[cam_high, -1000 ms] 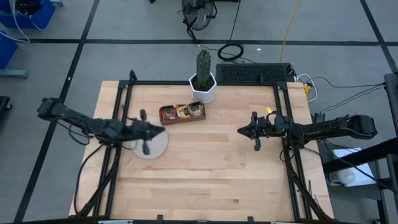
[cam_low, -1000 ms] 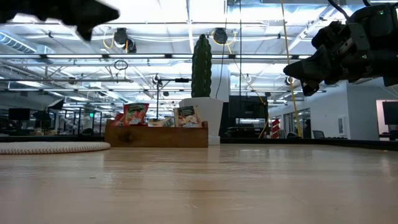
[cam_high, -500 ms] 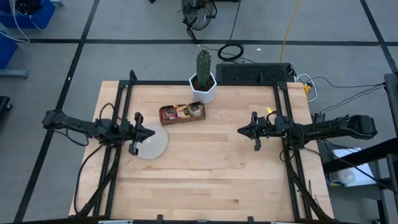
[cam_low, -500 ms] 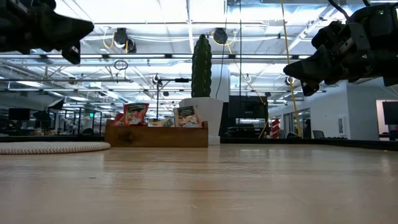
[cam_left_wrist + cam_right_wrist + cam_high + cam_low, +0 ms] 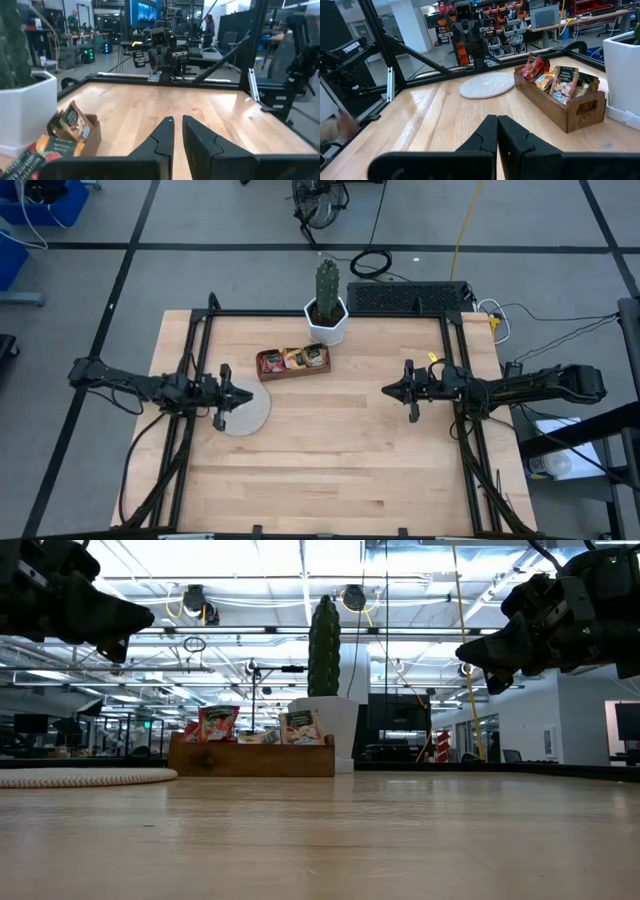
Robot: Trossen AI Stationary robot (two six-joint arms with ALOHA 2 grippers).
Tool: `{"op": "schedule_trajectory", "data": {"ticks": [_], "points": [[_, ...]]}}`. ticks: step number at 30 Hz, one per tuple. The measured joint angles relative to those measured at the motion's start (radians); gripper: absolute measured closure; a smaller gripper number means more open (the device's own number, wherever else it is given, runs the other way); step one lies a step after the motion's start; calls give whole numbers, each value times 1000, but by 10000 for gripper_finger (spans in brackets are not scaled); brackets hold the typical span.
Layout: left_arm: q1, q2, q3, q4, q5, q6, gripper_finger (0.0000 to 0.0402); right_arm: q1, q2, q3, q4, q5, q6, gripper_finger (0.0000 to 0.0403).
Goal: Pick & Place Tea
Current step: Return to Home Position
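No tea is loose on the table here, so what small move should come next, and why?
Probably draw the left gripper back toward its own side: it hangs above the disc, all visible tea sachets stand in the tray, and the right gripper waits on its side.

The left gripper (image 5: 243, 395) has been drawn back toward the left side of the surface (image 5: 350, 450). A second ago it was stretched right across the round pale disc (image 5: 256, 416), its tip near the disc's right rim. Now it is held over the disc's left part, so more of the disc is uncovered. Most of that withdrawal was made in the first half second — since then it has been shifted only slightly to the right. In the low view it is seen lower than before.
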Motion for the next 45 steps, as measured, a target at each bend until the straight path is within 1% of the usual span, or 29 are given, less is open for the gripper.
{"op": "schedule_trajectory", "data": {"ticks": [6, 23, 25, 26, 28, 31, 34, 37, 40, 43, 45], "points": [[0, 0, 0, 0, -2, -70, 345, 0, 0, 0, 0, 0, 0, 403], [0, 0, 0, 0, -2, -76, 344, 0, 0, 0, 0, 0, 1, 403], [0, 0, 0, 0, -2, -76, 343, 0, -15, 0, -11, -2, 2, 403], [0, 0, 0, 0, -2, -75, 344, 0, -43, 0, -31, -3, 1, 403], [0, 0, 0, 0, -2, -75, 344, -1, -142, 0, -105, -18, -1, 403], [0, 0, 0, 0, -2, -75, 344, -2, -364, 0, -314, -66, -12, 403], [0, 0, 0, -1, -2, -75, 344, -2, -596, 0, -501, -111, -66, 403], [0, 0, 0, 0, -2, -75, 344, -2, -761, 0, -613, -108, -82, 403], [0, 0, 0, 0, -2, -73, 344, -2, -849, 0, -688, -107, -82, 403], [0, 0, 0, 0, -2, -72, 344, -2, -848, 0, -739, -106, -102, 403], [0, 0, 0, -1, -2, -72, 344, -2, -844, 0, -739, -106, -111, 403]]}}
